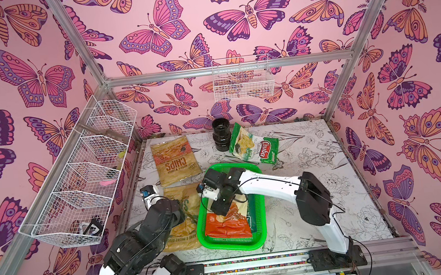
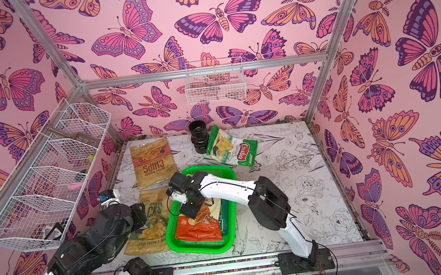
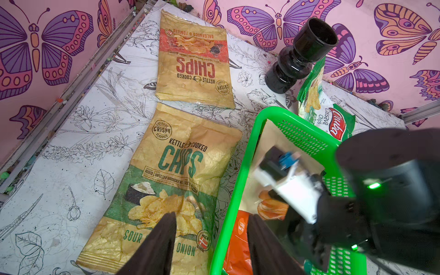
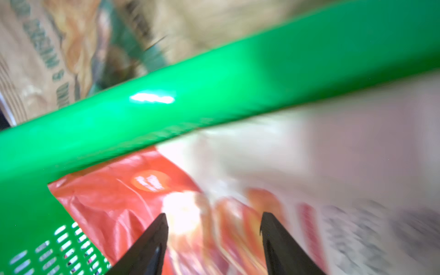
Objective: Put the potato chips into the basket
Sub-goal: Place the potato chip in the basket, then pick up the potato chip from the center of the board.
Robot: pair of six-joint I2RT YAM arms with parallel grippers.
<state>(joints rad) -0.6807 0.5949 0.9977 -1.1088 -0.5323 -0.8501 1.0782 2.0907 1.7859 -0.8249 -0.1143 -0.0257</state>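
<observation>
- Basket (image 1: pixel 235 246), bright green with a perforated bottom, sits on the flower-printed table (image 1: pixel 315 175) near the front edge, between the two arms.
- Orange-cream bag (image 1: pixel 227 225) lies inside the basket at its near end. The edge of a dark green bag (image 1: pixel 252 215) shows along its right side, also inside.
- Right gripper (image 4: pixel 213 215) points down over the orange-cream bag. Its blurred wrist view shows the fingers spread apart with nothing pinched between them, so it is released. Whether the tips touch the foil cannot be told.
- Left gripper (image 3: pixel 213 214) hangs left of the basket, over the near end of the Sour Cream & Onion bag (image 3: pixel 171 171). Its jaws are parted and empty.
- That Sour Cream & Onion bag lies flat on the table, outside the basket and right against its left wall.
- CHIPS bag (image 1: pixel 175 159), tan and orange, lies flat just behind it, nearly edge to edge, also outside the basket.
- Cassava bag (image 1: pixel 253 144), green and white, lies on the table beyond the basket's far right corner.
- Black cylinder (image 1: pixel 221 134), ribbed, stands upright just beside the Cassava bag, close to the back wall.
- White wire baskets (image 1: pixel 78 181) hang on the butterfly-papered left and back walls.
</observation>
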